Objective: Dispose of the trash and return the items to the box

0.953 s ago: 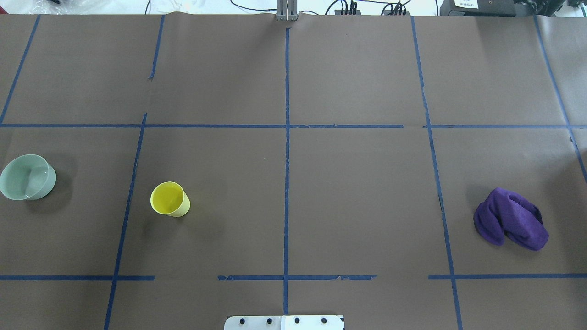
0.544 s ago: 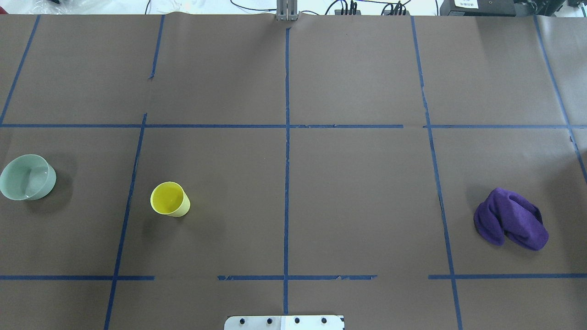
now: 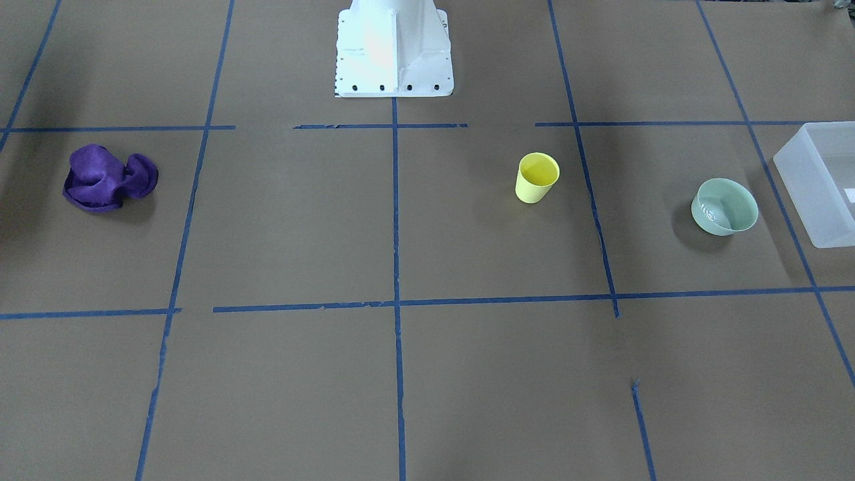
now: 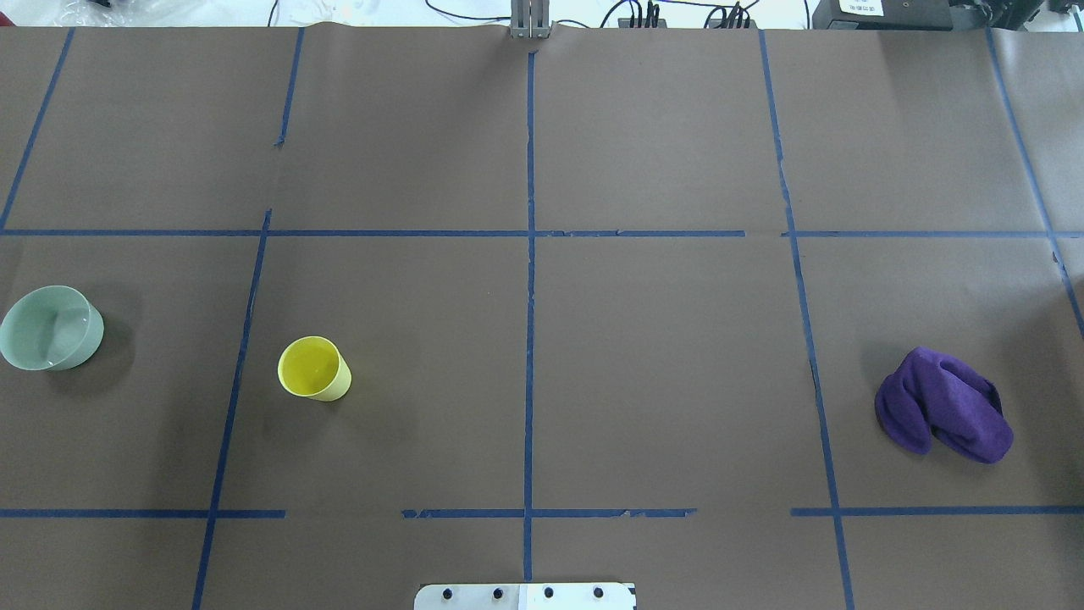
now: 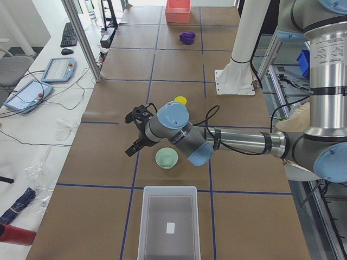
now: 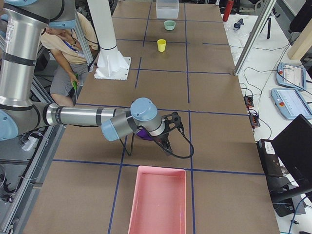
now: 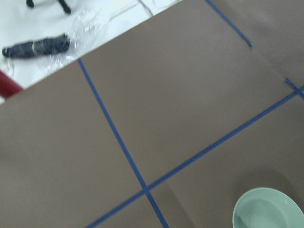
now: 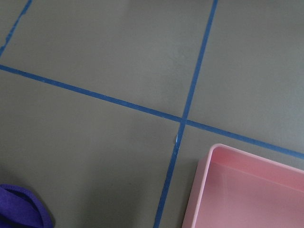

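Two items, both out on the brown table: yellow cup, upright, well apart from the mint-green bowl. The bowl sits near the frosted box, outside it. One purple cloth lies at the far end, near a pink tray. My left pincer hangs beside the bowl, and my right pincer hangs by the cloth. Whether either is wide or narrow, I cannot tell.

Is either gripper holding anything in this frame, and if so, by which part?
Nothing is held: the yellow cup, the green bowl and the purple cloth all rest untouched on the table.
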Tool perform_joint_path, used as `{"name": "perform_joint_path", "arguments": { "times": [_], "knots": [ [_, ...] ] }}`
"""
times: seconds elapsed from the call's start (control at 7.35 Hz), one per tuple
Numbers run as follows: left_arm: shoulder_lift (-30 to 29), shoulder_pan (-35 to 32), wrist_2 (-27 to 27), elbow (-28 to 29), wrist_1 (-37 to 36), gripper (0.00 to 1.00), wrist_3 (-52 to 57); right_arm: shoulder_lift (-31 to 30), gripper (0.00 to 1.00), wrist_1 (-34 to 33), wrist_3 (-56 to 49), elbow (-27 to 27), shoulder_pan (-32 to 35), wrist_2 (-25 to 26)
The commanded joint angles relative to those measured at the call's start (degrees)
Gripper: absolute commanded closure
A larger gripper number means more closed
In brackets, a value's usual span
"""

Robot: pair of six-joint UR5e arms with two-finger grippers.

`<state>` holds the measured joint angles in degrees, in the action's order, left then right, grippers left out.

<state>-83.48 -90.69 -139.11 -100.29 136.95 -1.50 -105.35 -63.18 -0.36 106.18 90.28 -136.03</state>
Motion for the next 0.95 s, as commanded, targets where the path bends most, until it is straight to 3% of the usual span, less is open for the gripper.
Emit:
{"name": "perform_joint_path", "arguments": {
  "times": [0.0,0.14,0.41,0.54,0.82],
  "knots": [
    [-0.1,8.6,-0.3,-0.3,14.7,0.0,-25.8,1.1,0.0,0.8,3.9,-0.1,-1.2,-0.6],
    [0.4,15.1,7.5,-4.3,14.8,0.0,-28.4,1.0,0.0,0.8,4.1,-0.1,-1.3,-0.6],
    [4.9,24.2,11.0,-11.6,14.7,0.0,-42.7,0.2,0.0,1.0,4.0,-0.1,-1.3,-0.6],
    [6.8,30.0,15.5,-14.5,14.7,0.0,-49.1,-0.2,0.0,1.0,4.0,-0.1,-1.3,-0.6],
    [7.0,42.4,27.0,-15.3,12.8,0.0,-60.8,-0.6,0.0,1.1,3.8,-0.1,-1.3,-0.6]
  ]
}}
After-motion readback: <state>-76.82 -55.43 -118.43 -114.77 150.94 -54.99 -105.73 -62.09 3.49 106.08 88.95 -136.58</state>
